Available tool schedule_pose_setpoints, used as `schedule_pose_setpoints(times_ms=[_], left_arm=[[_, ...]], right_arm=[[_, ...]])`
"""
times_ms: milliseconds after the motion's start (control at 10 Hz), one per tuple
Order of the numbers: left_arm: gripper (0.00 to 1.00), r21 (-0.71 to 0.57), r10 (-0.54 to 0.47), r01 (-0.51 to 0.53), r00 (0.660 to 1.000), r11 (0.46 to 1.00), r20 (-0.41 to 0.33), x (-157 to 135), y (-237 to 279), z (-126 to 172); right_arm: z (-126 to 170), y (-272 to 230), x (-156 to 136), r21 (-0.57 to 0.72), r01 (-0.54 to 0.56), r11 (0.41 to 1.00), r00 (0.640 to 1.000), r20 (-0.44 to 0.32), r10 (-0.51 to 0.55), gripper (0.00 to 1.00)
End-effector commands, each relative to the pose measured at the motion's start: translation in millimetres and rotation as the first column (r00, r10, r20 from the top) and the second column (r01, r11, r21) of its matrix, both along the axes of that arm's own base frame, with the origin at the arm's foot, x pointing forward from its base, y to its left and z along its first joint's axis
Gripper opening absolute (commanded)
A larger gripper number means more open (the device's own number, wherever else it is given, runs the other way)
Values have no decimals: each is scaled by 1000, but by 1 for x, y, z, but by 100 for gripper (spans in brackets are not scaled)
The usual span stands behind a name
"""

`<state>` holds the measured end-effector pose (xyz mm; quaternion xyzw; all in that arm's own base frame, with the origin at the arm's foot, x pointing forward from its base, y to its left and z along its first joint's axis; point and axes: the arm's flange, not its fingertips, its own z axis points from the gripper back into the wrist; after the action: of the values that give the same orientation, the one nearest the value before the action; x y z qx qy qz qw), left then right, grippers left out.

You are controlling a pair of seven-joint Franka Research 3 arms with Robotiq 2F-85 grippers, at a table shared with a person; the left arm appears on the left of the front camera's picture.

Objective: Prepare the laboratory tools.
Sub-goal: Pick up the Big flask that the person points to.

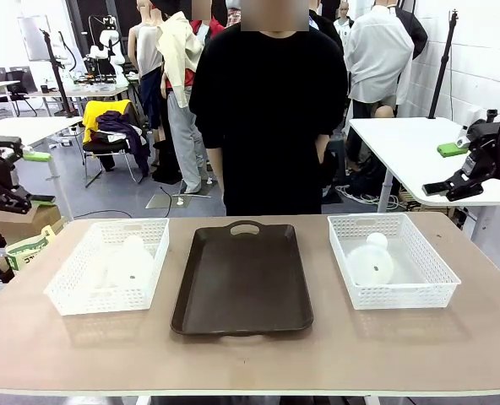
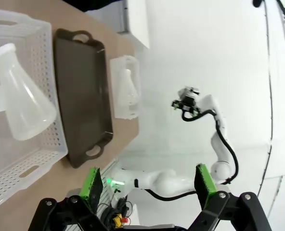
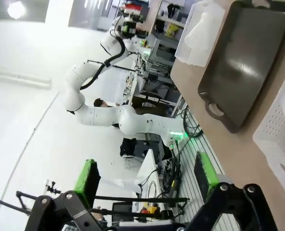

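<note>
In the front view, the tray (image 1: 241, 283) is lying bare at the middle of the surface (image 1: 453, 342). The left flask (image 1: 128, 261) is sitting in the left basket (image 1: 71, 297) just left of the tray, and the right flask (image 1: 372, 260) in the right basket (image 1: 399, 297) just right of it. A person (image 1: 271, 110) is standing behind the tray. The left claw (image 1: 40, 178) is hanging well off to the tray's left and the right claw (image 1: 442, 169) well off to its right, both gaping and holding nothing. In the left wrist view, the left claw (image 2: 148, 185) is spreading its green pads wide, and the left flask (image 2: 22, 103) is lying on its side beside the tray. In the right wrist view, the right claw (image 3: 145, 180) is likewise standing wide and bare, well away from the tray. The work seems to be only starting: no flask is yet gripped. The next move probably calls for one claw coming down into its basket and closing across a flask's narrow neck, clear of the lattice wall.
</note>
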<state>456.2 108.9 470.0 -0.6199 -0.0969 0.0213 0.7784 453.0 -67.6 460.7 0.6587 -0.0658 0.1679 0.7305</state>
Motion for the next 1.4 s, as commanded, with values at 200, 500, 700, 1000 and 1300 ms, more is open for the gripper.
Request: schedule_pose_setpoints(times_ms=[200, 500, 700, 1000, 1300], left_arm=[[100, -88, -68, 72, 996, 993, 51, 7, 1, 3], [100, -78, -68, 71, 996, 994, 51, 5, -2, 5], [100, -73, -65, 67, 997, 995, 34, 4, -5, 2], [100, -73, -65, 67, 997, 995, 34, 4, -5, 2], [100, -73, -65, 67, 997, 995, 34, 4, -5, 2]], right_arm=[[-19, -11, 9, -34, 131, 991, 972, -192, -135, 100], [-24, -15, 11, -82, 164, 983, 960, -216, -178, 100], [-28, -22, 10, -77, 135, 988, 970, -195, -148, 100], [-28, -22, 10, -77, 135, 988, 970, -195, -148, 100], [-28, -22, 10, -77, 135, 988, 970, -195, -148, 100]])
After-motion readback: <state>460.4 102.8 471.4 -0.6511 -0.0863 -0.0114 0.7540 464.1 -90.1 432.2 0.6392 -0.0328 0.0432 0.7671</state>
